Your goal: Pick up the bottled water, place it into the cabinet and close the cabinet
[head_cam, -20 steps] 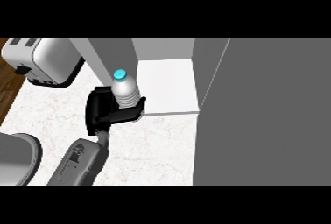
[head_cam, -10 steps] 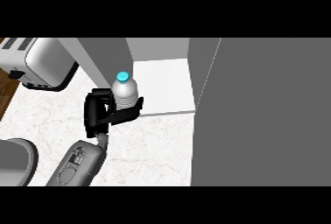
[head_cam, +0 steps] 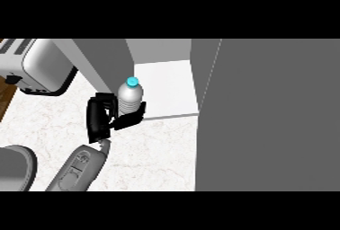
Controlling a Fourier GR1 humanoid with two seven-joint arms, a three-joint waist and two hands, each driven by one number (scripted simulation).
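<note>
The bottled water [head_cam: 130,98] is a clear bottle with a cyan cap. It stands nearly upright in my left hand [head_cam: 100,117], whose fingers [head_cam: 130,119] are curled round its lower part. The bottle is at the front left corner of the open cabinet, over the edge of its white floor [head_cam: 169,83]. The cabinet's grey door [head_cam: 266,112] stands open at the right and fills that side of the view. A grey panel [head_cam: 100,60] of the cabinet rises just left of the bottle. My right hand does not show.
A silver toaster [head_cam: 33,63] stands on the marbled white counter [head_cam: 153,152] at the far left. At the lower left edge a grey rounded object [head_cam: 15,168] is cut off by the view. Beyond the toaster, a strip of brown wood [head_cam: 5,96] shows.
The bottle in my left hand has shifted slightly right and down in the view, and its top now leans a little to the right. The cabinet door has not moved.
</note>
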